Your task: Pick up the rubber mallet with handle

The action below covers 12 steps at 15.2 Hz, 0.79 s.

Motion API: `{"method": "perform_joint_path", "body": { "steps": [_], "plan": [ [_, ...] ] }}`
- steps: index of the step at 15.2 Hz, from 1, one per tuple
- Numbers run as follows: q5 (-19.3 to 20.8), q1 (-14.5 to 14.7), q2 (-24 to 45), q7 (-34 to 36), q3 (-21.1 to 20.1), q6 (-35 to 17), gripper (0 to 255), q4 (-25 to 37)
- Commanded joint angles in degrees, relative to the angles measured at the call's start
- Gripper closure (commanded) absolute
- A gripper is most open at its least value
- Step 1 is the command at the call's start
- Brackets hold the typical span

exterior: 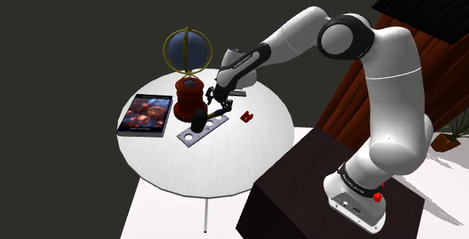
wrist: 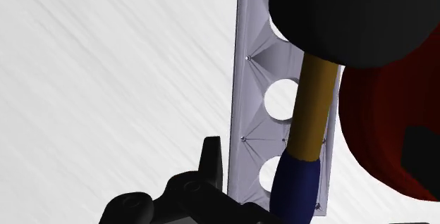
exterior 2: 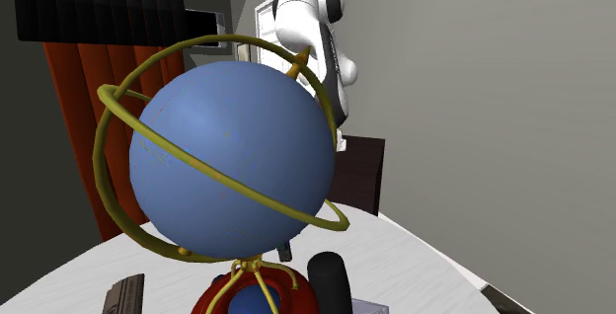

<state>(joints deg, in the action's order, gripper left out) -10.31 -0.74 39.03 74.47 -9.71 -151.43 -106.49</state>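
1. One round white desk (exterior: 248, 162) is standing before me.
2. One blue globe (exterior 2: 232, 154) in gold rings is sitting on it.
3. One thick book is lying there.
4. One grey strip (exterior: 201, 128) with round holes is lying there.
5. One small red piece (exterior: 246, 116) is lying there.
6. One black-headed mallet (wrist: 314, 96) is showing.
7. One white arm (exterior: 391, 72) is reaching over.

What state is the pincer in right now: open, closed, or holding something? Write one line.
Pincer: cannot be told whether open or closed; it is close to the mallet by its handle.
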Motion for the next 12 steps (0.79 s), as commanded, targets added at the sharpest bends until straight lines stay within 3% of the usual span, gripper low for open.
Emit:
{"method": "perform_joint_path", "body": {
  "steps": [1,3,12],
  "plan": [
    [-0.5,0.6,4.3,2.6,1.2,-0.4,0,4.3],
    [-1.1,0.9,8.5,5.0,2.3,-0.5,0,8.8],
    [-1.1,1.0,13.9,4.3,2.2,-3.1,0,11.5]
  ]
}}
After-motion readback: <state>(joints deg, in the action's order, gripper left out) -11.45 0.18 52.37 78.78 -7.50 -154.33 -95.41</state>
